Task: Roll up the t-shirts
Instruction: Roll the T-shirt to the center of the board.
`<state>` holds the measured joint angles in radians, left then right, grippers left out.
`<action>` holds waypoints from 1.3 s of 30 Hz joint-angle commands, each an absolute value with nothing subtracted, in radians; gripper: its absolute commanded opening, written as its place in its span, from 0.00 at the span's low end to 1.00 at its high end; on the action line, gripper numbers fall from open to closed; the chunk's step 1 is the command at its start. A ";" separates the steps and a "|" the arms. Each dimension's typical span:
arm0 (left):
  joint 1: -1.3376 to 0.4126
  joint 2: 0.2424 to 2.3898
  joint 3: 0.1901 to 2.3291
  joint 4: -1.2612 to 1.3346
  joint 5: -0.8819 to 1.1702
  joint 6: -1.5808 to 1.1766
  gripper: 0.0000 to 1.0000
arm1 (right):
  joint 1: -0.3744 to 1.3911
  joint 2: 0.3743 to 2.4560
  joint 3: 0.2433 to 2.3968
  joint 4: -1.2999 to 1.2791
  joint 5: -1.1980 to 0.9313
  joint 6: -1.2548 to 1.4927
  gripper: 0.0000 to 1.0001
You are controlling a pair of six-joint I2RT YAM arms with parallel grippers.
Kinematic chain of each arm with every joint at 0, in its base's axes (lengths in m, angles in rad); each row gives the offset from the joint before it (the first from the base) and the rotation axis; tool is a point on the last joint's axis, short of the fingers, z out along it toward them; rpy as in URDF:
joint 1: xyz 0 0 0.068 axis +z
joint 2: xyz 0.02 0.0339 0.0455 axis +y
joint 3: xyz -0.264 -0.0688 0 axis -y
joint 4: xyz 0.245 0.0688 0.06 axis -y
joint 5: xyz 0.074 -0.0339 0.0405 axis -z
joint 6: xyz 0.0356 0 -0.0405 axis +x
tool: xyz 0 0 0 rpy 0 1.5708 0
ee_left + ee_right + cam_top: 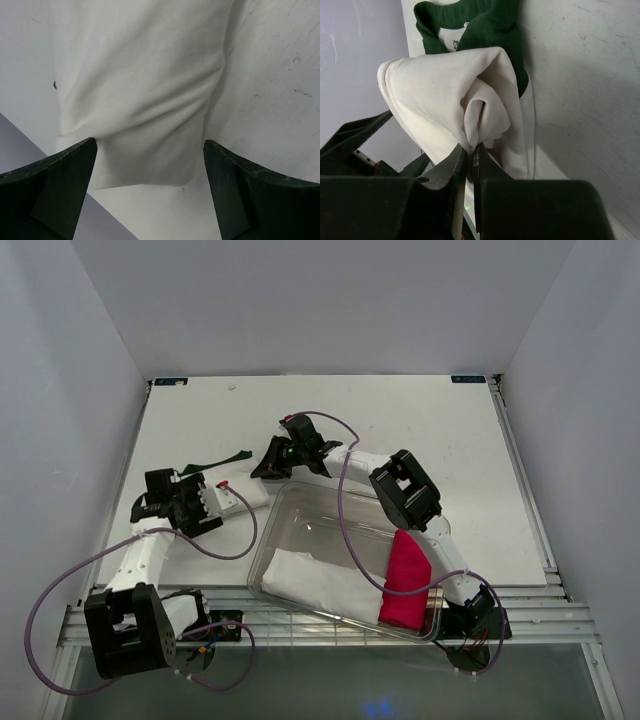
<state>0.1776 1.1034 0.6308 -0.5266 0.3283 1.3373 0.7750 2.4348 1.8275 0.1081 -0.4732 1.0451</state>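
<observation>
The white t-shirt [440, 95] lies bunched on the table, and my right gripper [471, 148] is shut on a pinched fold of it. Just behind it, the dark green collar of the same t-shirt [490, 25] lies partly under the white cloth. From above, the green collar shows only as a thin dark strip left of my right gripper [270, 468]. My left gripper [150, 150] stands open, its fingers either side of the white t-shirt's [145, 95] lower edge without touching it. In the top view it [215, 502] sits at the cloth's [250, 497] left end.
A clear plastic bin [300, 502] stands at the near middle, holding a white folded cloth [315, 580] and a bright pink rolled cloth [405, 580]. The right arm reaches over the bin's far rim. A side wall [30, 165] runs close to the left gripper.
</observation>
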 commanded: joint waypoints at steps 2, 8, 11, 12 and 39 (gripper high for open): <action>0.167 1.084 0.549 -0.416 0.246 1.410 0.98 | 0.776 2.396 1.830 0.152 -0.454 1.042 0.08; 0.169 1.158 0.505 -0.326 0.206 1.398 0.98 | 0.776 2.413 1.877 0.117 -0.454 1.013 0.08; 0.169 1.186 0.485 -0.260 0.204 1.391 0.97 | 0.776 2.414 1.890 0.092 -0.453 0.994 0.08; 0.169 1.204 0.483 -0.250 0.206 1.391 0.95 | 0.776 2.414 1.891 0.089 -0.454 0.988 0.08; 0.367 1.270 1.038 -0.824 0.698 0.937 0.86 | 0.775 2.404 2.060 -0.169 -0.324 0.646 0.76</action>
<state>0.3286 1.2633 0.9733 -0.7158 0.5262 1.1042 0.7769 2.4355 1.9930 -0.1139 -0.3634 0.7197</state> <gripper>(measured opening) 0.861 0.756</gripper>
